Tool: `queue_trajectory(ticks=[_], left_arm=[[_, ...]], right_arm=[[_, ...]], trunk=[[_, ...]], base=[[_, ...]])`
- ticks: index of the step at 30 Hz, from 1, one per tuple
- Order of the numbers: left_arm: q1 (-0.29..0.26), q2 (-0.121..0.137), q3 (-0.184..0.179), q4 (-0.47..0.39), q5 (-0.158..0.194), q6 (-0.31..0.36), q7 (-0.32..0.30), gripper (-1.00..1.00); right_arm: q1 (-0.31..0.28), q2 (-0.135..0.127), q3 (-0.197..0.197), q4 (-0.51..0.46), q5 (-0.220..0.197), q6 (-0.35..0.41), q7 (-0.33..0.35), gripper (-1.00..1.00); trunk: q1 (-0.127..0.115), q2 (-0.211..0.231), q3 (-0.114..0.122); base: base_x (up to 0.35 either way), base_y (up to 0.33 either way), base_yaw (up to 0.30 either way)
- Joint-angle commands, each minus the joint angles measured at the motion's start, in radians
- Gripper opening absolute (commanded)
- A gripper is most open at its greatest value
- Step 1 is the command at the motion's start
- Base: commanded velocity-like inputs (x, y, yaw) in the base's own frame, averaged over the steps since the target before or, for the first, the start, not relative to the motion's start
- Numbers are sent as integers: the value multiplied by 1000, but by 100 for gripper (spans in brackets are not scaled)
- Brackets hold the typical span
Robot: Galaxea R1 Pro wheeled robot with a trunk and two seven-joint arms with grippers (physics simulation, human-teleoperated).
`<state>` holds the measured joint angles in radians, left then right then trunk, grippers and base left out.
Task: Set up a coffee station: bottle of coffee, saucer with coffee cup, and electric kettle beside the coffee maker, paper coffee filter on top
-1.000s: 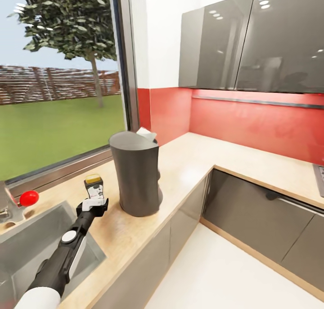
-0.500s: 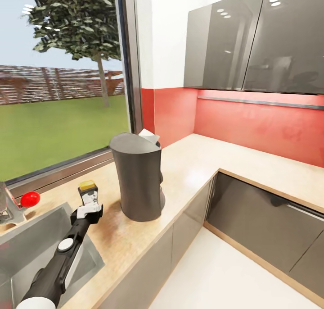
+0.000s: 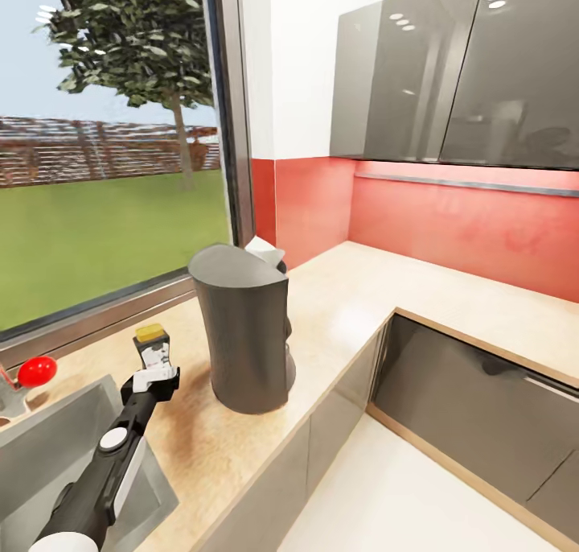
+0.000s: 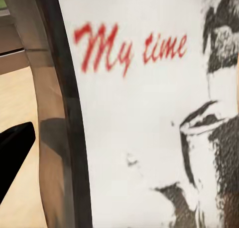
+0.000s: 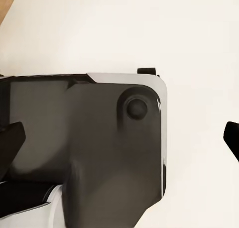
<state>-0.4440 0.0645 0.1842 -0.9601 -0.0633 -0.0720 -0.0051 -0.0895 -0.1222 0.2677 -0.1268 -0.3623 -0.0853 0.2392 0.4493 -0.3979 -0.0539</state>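
Fingers of the left gripper (image 3: 154, 372) were seen closed around the lower body of the bottle of coffee (image 3: 153, 346), which was held upright with its yellow lid uppermost so that it could be set down squarely on its base. In the left wrist view the bottle's white label (image 4: 149, 113), lettered "My time" in red, was pressed close to the lens, with one dark fingertip (image 4: 12, 153) visible at the edge, which was taken as a sign of a firm grasp. The bottle was positioned low over the kitchen countertop (image 3: 354, 294), just beside the coffee maker (image 3: 244, 328) and between it and the sink (image 3: 48, 447), the spot the task called for; whether its base was already touching the wood could not be told. A pale folded shape, probably the paper coffee filter (image 3: 265, 250), was visible at the top of the coffee maker. The right gripper's dark fingertips (image 5: 231, 138) were seen well apart over a pale floor and the robot's own base, with nothing held. Compared with half a second earlier, the bottle was shown at nearly the same height in the picture, while the whole scene had been shifted a little by the camera's own movement.
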Motion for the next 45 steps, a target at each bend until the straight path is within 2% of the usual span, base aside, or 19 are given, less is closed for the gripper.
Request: queue_trajectory(ticks=[1,9,21,33,40,45], left_arm=[[-1,0,1,0,-7,-3,0,-100],[-1,-1,0,1,-9,-3,-1,-100],[-1,-2,0,1,-8,-3,0,-100],[1,2,3,6,-7,-3,2,-100],[1,7,2,131,-11,-18,42,-100],[-9,6,2,222,-11,-112,45,-100]], right_arm=[[-1,-1,8,2,-10,-4,3,100],[-1,-1,8,2,-10,-4,3,100],[-1,-1,8,2,-10,-4,2,100],[-1,-1,8,2,-10,-4,2,100],[-1,-1,10,3,-8,-4,2,100],[-1,-1,11,3,-7,-4,3,100]], trunk=[[1,-2,-2],[1,-2,-2],[1,-2,-2],[1,-2,-2],[1,-2,-2],[1,-2,-2]], base=[[69,0,0],[229,0,0],[17,-15,5],[0,-133,160],[0,-3,6],[0,0,0]])
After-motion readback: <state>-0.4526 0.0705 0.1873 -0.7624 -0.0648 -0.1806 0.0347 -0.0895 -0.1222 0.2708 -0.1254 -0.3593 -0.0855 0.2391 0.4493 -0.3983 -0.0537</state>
